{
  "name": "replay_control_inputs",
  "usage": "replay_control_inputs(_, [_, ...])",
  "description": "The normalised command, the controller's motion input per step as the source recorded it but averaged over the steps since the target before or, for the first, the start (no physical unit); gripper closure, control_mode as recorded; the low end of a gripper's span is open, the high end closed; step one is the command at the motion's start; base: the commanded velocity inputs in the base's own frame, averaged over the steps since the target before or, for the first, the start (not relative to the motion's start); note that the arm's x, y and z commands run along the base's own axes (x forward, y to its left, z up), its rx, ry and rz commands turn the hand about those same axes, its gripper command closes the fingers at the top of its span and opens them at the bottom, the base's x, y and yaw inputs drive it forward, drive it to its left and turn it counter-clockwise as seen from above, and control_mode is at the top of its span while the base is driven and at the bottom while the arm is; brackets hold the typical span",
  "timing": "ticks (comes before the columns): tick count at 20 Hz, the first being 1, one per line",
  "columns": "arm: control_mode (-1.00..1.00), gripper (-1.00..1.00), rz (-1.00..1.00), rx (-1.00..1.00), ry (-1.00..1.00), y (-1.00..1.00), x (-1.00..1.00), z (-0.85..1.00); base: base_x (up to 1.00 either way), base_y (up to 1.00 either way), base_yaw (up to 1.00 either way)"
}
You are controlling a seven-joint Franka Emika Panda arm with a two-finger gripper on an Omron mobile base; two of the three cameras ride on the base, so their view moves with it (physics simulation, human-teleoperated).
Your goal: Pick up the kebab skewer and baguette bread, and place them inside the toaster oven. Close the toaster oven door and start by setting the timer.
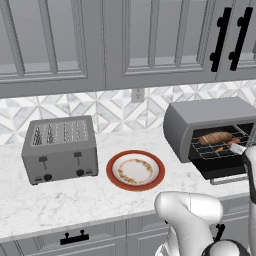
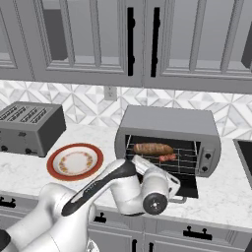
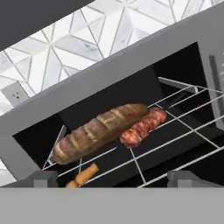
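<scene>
Gripper [image 3: 111, 178] with fingers spread wide apart, holding nothing, facing the open mouth of the toaster oven [image 2: 170, 123]; baguette bread [image 3: 98, 131] lies on the wire rack [image 3: 175, 142] inside, just beyond the fingertips, slanted across the rack; kebab skewer [image 3: 142, 127] lies beside it, touching or nearly touching the loaf's side, its orange end poking out near one fingertip at the rack's front edge; toaster oven door [image 2: 189, 186] hangs down open, partly hidden behind the arm in the right base view; red-rimmed plate [image 1: 135, 170] bare on the counter [image 1: 60, 200] between four-slot toaster [image 1: 60, 150] and oven, well apart from the gripper; open counter in front of the plate.
</scene>
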Motion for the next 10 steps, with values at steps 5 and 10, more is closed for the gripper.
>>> replay_control_inputs(5, [-1.00,-1.00,0.32,-0.28,-0.17,0.00,-0.02,0.00,0.00,0.00,0.00])
replay_control_inputs(10, [-1.00,-1.00,0.30,-0.23,-0.12,0.00,0.00,0.00,0.00,0.00,0.00])
